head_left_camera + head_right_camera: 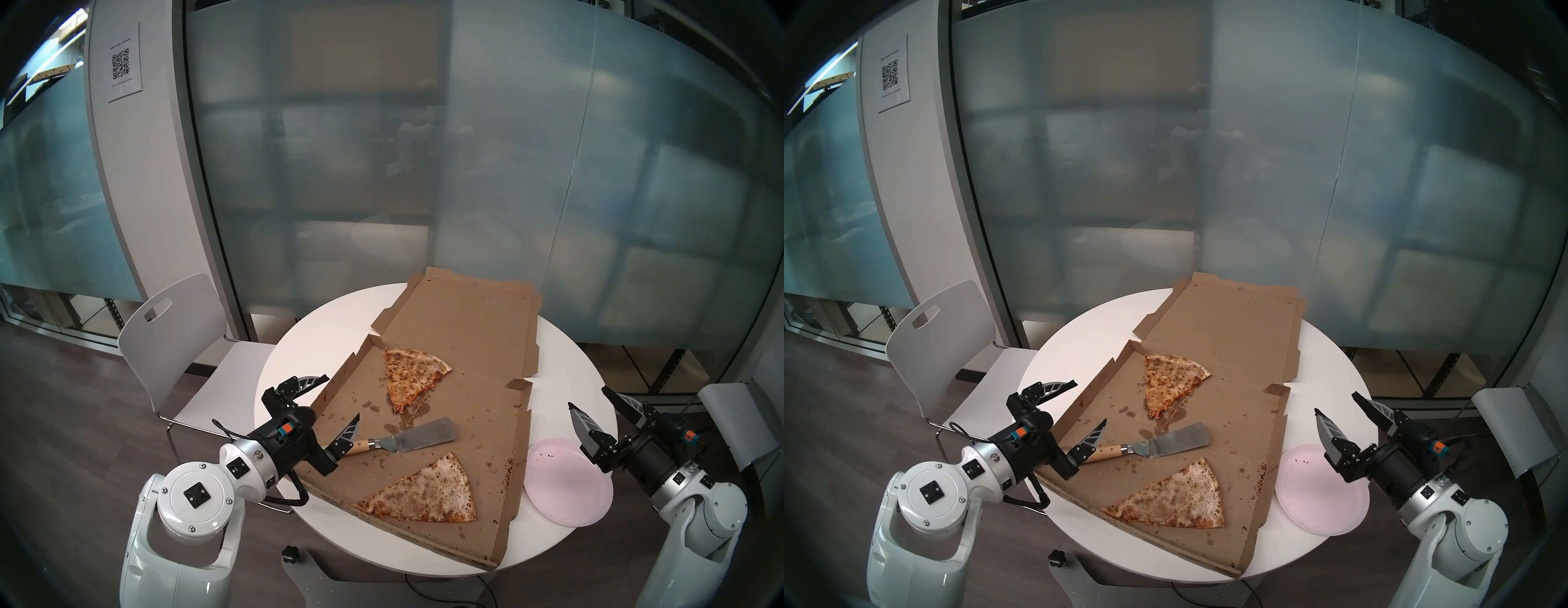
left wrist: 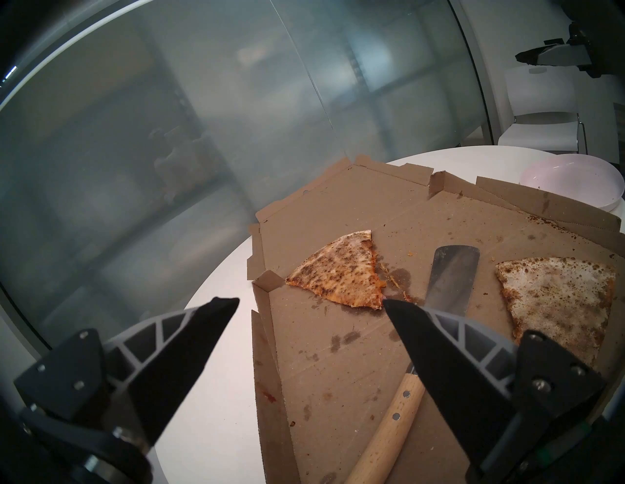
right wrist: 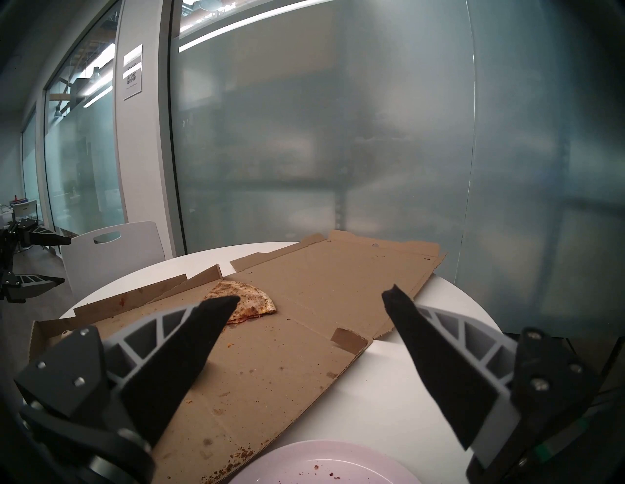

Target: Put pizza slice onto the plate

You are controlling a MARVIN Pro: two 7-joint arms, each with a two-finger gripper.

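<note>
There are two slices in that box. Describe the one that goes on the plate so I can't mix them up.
On the round white table lies an opened brown cardboard pizza box. In it, the wide triangular pizza slice with pale whitish cheese sits at the near edge, just below the metal spatula with a wooden handle. The other slice is farther, smaller and darker orange.

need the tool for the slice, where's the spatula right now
In the head view the spatula lies in the open pizza box, between the two slices, its wooden handle toward the left claw.

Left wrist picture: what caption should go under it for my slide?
Open left gripper fingers hover over a spatula lying between two pizza slices in the box.
</note>
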